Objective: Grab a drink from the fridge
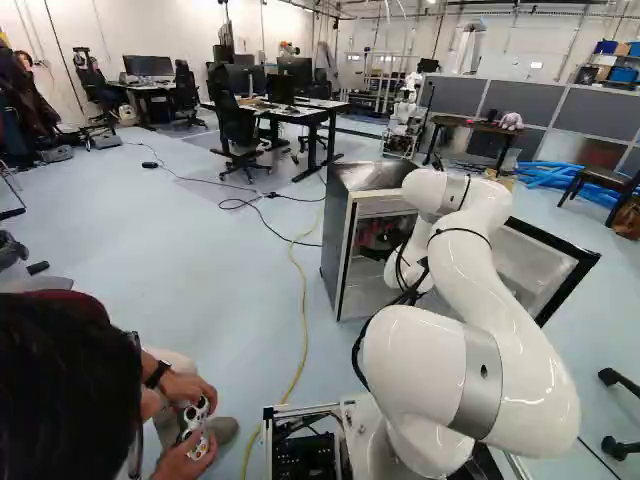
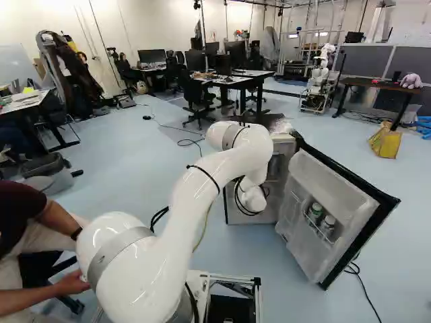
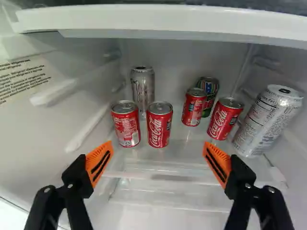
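Facing white-lettered red cans [image 3: 159, 125] | tool [image 1: 382, 243] spread wide, holding nothing | black print [image 3: 23, 79] on fridge wall [image 3: 50, 125]

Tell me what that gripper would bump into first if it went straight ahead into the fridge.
Probably the red can nearly straight ahead of the gap between the open fingers of the gripper, though the shelf edge might come first: the wrist view leaves depth and height unclear.
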### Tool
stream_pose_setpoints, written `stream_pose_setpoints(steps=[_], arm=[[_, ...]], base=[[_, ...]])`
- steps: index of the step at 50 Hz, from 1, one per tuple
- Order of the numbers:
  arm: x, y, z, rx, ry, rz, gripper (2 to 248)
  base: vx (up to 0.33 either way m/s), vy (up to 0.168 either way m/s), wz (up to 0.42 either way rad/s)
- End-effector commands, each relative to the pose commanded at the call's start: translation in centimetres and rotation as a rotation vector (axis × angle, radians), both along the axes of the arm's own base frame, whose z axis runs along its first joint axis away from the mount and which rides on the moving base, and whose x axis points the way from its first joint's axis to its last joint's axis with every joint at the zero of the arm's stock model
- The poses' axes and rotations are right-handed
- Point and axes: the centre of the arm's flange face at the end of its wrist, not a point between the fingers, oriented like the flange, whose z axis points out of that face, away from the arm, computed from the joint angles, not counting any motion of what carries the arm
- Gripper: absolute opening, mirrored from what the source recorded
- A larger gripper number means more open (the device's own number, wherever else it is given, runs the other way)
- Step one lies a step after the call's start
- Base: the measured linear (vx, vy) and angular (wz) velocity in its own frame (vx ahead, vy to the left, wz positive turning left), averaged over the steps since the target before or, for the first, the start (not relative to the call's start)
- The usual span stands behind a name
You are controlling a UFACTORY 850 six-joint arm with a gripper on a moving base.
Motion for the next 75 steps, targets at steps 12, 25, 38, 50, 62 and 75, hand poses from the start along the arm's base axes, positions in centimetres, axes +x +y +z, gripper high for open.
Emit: stream_pose_setpoints(steps=[12,25,38,50,62,75], arm=[[0.00,0.00,0.00,0.000,0.000,0.000,223],[0.00,0.00,0.00,0.000,0.000,0.000,196],[0.00,0.00,0.00,0.000,0.000,0.000,189],[0.00,0.00,0.00,0.000,0.000,0.000,185],[0.00,0.00,0.00,0.000,0.000,0.000,151],[0.20,-0.02,-0.06,-0.002,-0.003,0.001,127]], base=[[0.000,0.000,0.000],[0.000,0.000,0.000],[0.000,0.000,0.000],[0.000,0.000,0.000],[0.000,0.000,0.000],[0.000,0.000,0.000]])
